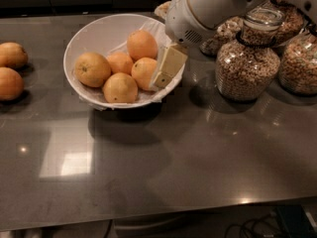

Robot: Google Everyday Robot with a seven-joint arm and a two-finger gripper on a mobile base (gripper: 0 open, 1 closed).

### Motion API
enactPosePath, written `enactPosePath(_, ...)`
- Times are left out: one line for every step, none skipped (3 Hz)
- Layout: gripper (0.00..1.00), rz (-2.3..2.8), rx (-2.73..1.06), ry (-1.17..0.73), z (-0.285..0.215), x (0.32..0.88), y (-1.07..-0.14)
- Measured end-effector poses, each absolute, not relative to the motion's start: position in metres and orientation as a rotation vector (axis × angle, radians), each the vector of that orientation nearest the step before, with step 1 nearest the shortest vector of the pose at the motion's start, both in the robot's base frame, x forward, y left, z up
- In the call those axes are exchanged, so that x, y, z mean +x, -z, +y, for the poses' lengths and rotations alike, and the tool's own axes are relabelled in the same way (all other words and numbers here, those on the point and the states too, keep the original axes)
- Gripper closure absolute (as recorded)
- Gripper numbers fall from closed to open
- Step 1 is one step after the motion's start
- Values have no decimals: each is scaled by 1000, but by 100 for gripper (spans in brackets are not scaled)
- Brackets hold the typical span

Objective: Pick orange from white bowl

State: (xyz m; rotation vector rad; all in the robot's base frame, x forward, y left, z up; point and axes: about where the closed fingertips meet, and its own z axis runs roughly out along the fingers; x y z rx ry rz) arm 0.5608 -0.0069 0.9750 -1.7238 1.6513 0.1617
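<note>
A wide, round, shallow white bowl (94, 29) with a thin paper liner stands on the dark grey, glossy desk (178, 177), toward its far left-centre. Five fruits lie in the bowl. The large, pale yellowish-orange round orange (92, 69), marked by a small dark stem dot, rests against the bowl's left wall. It touches a smaller deep-orange fruit (121, 62) just behind and to its right, and a front fruit (120, 88) lower down. A back fruit (142, 44) sits highest, near the far rim, and a right-hand fruit (143, 72) lies toward the bowl's right side. The cream-coloured gripper (162, 78) hangs from the bulky white rounded arm (213, 9), which enters from the upper right. It slants down and to the left over the bowl's right rim, with its tip just beside the right-hand fruit; whether the two touch cannot be told. The gripper is on the opposite side of the bowl from the orange and holds nothing. It is spread wide open. Two loose fruits (11, 68) lie one behind the other at the desk's left edge, well apart from the bowl. To the right stands a round glass jar (247, 63) filled with cereal rings, with more cereal jars (299, 66) beside and behind it. Dark cables (257, 227) show below the desk's near edge at lower right.
</note>
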Motion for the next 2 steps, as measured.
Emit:
enactPosePath(0, 1588, -1697, -260, 27, 568, -972)
enactPosePath(0, 1588, -1697, -260, 27, 568, -972)
